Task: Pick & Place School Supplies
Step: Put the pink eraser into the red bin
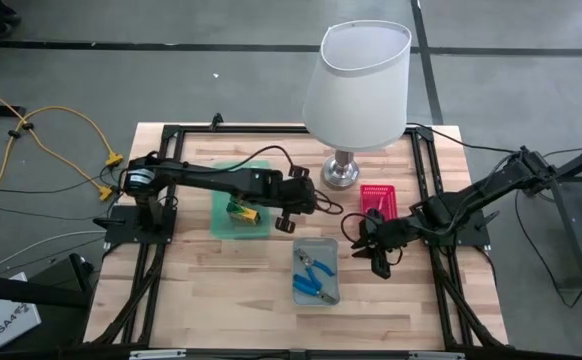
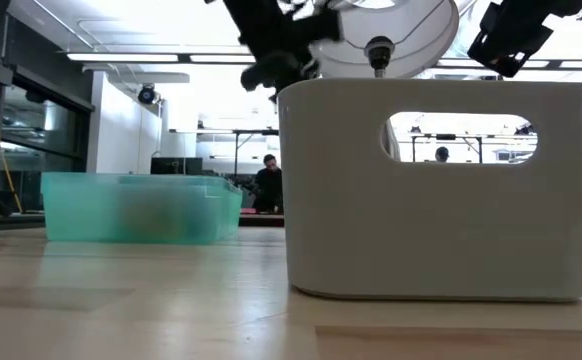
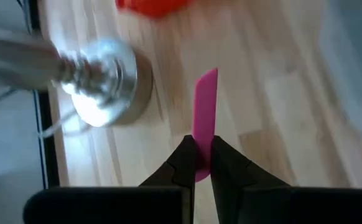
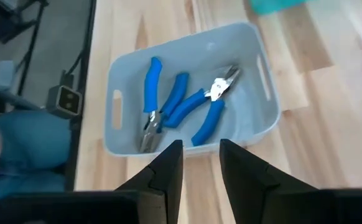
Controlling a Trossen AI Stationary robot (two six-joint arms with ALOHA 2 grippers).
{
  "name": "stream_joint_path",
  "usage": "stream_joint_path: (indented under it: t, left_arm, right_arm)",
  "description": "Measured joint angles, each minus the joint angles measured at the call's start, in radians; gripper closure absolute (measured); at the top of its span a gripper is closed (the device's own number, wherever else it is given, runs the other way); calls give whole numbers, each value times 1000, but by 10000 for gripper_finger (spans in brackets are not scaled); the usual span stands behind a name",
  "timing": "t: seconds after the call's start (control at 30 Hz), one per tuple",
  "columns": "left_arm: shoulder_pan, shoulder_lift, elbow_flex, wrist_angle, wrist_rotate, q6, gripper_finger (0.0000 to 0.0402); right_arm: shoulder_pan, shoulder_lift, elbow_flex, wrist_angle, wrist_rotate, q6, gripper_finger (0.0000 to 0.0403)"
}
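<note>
The left gripper (image 3: pixel 197 163) pinches a flat pink bar (image 3: pixel 204 118) between its fingers, above the bare wooden table (image 1: pixel 231 290) just beside the silver round base of the white-shaded lamp (image 1: pixel 340 171). The right gripper (image 4: pixel 201 163) hovers with fingers spread, empty, just to the right of the grey plastic tray (image 4: pixel 255 99). That tray contains two blue-handled pliers (image 4: pixel 175 102).

Left arm is stretching across the middle of the surface (image 1: pixel 201 310), and its hand (image 3: pixel 198 163) is pinching a flat pink bar (image 3: pixel 204 118) tight between both fingers. Right arm is reaching in from the opposite side, wrist angled down, with its hand (image 4: pixel 201 163) sitting partly open, nothing between its fingers.
</note>
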Motion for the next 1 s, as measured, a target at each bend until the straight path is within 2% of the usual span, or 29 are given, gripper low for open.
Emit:
stream_joint_path:
  t: [0.27,0.47,0.67,1.0]
  left_arm:
    - [-82,-43,0,115,2,44,383]
    - [-129,-54,0,210,2,89,383]
    - [-142,-54,0,251,3,99,383]
    - [-151,-54,0,287,2,97,383]
  right_arm:
    - [9,0,0,21,115,-63,306]
    - [9,0,0,76,175,-171,306]
    - [9,0,0,112,251,-277,306]
    - [9,0,0,109,346,-365,306]
